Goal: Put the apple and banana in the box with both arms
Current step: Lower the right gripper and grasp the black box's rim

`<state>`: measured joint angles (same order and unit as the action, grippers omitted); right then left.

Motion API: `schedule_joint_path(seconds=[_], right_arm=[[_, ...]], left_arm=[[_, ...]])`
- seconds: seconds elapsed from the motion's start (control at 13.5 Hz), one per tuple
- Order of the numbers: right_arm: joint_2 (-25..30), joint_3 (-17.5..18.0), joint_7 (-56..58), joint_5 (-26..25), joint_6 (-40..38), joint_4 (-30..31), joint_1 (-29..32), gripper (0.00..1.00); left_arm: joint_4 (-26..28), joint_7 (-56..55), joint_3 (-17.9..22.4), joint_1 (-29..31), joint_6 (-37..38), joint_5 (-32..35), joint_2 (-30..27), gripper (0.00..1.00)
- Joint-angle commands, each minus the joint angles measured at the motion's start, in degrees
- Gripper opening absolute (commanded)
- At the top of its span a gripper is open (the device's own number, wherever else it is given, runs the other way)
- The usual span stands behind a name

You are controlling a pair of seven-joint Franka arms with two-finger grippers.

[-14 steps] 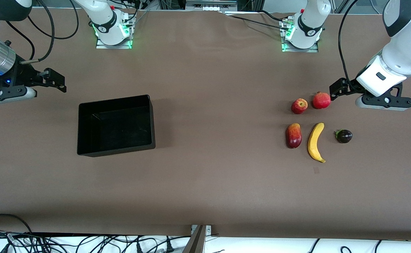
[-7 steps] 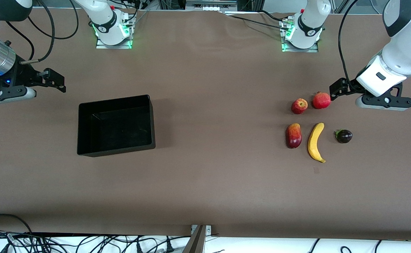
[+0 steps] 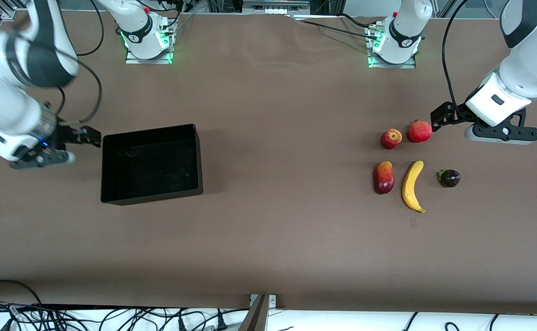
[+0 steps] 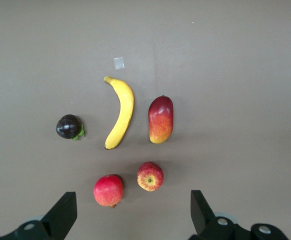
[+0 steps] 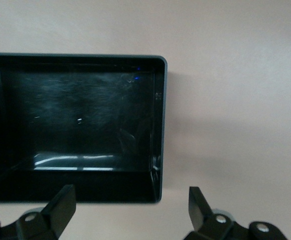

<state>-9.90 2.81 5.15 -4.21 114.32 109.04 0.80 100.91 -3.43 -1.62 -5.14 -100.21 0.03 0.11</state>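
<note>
The box [image 3: 151,163] is sitting empty toward the right arm's end, the right gripper [image 5: 130,212] hanging spread wide beside it. The banana [image 3: 412,185], probably light and firm, wants pinching mid-length; the apple [image 3: 391,138], likely slick, across its middle. The left gripper [image 4: 131,212] is gaping near them.

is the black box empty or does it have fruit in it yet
Empty: the box shows only bare black floor; apple and banana lie on the table.

No legible text, labels, brand marks, numbers or signs appear on any surface in the three views. Small dark markings sit on the collars of both arm bases [image 3: 145,39], but they cannot be read.
</note>
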Motion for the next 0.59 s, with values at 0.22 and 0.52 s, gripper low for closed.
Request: schedule_joint_path(seconds=[0.22, 0.52], right_arm=[[-7.92, -2.55, 0.04, -0.44, 14.42, 7.58, 0.96, 1.0], [-8.81, -2.63, 0.04, -0.36, 23.31, 13.91, 1.31, 0.86]], left_arm=[[-0.46, -0.43, 0.04, -0.14, 0.98, 1.03, -0.46, 1.0], [-0.54, -0.43, 0.04, -0.05, 0.98, 1.03, -0.46, 1.0]])
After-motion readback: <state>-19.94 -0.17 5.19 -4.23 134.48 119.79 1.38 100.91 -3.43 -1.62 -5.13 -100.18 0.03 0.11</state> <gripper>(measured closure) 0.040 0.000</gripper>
